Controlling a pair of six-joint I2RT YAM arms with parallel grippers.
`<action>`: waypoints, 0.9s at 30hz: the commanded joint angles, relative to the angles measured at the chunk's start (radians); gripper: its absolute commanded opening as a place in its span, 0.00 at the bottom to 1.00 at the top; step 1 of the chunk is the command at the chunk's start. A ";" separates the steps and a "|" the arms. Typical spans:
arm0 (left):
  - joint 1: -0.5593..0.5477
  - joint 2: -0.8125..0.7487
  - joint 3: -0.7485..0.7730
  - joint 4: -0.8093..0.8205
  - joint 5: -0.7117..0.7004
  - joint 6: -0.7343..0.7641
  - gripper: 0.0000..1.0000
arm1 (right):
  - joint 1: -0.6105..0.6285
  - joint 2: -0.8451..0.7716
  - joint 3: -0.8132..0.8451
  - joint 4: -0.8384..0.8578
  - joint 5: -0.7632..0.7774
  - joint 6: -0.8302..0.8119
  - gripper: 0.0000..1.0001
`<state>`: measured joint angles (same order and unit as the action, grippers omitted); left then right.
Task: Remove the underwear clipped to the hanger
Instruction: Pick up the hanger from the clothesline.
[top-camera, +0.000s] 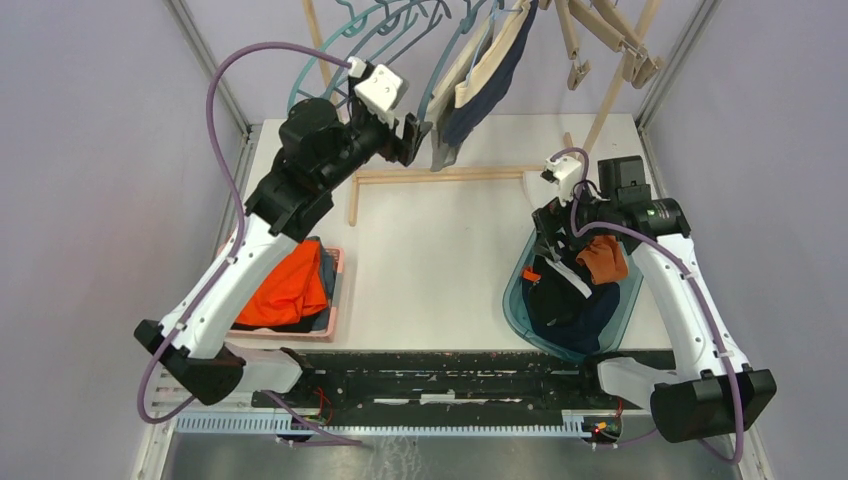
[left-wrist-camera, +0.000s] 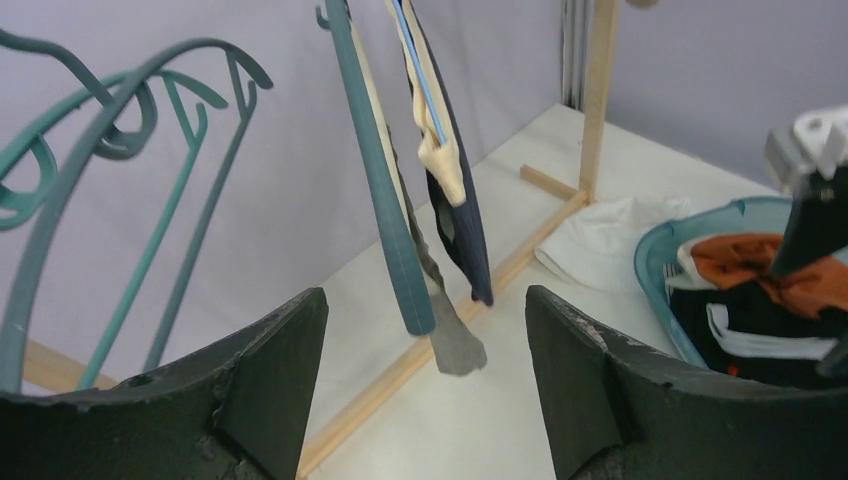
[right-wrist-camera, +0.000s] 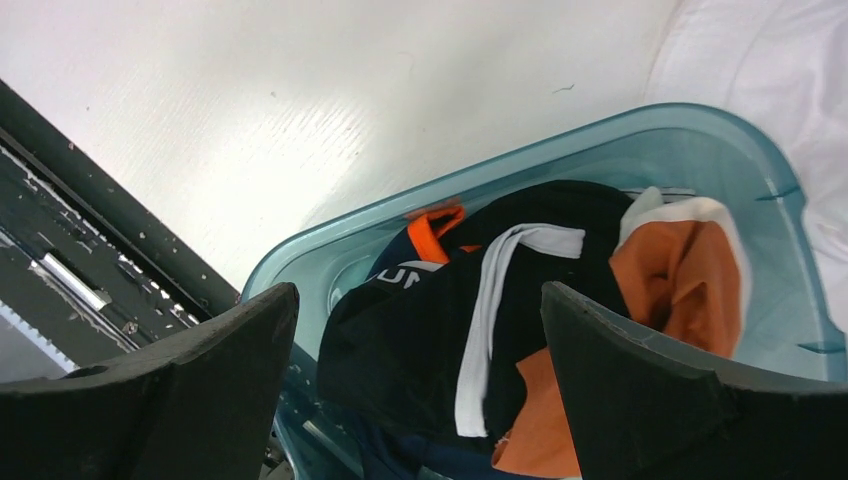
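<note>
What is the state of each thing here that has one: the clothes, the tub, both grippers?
Navy cloth underwear with cream waistband: hanging, not yet removed.
Grey cloth garment: hanging beside it.
Translucent teal plastic tub: holds black, navy and orange underwear.
Left gripper: fingers open, empty, facing the hanging garments.
Right gripper: fingers open, empty, above the tub.

The left arm and right arm wear white shells over black joints and black bases. Purple cables loop along both. White camera blocks sit at the wrists; the fingers are rough and black.
</note>
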<state>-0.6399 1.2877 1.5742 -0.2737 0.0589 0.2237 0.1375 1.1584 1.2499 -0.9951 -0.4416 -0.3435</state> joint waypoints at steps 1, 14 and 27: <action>0.003 0.091 0.149 0.049 -0.047 -0.086 0.78 | 0.003 -0.016 -0.051 0.060 -0.041 0.006 1.00; 0.002 0.424 0.560 -0.072 -0.153 -0.148 0.61 | 0.004 -0.031 -0.085 0.055 -0.057 -0.017 1.00; 0.002 0.497 0.612 -0.091 -0.186 -0.119 0.46 | 0.004 -0.013 -0.089 0.053 -0.055 -0.021 1.00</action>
<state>-0.6399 1.7741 2.1384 -0.3733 -0.1040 0.1165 0.1375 1.1507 1.1625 -0.9768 -0.4747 -0.3492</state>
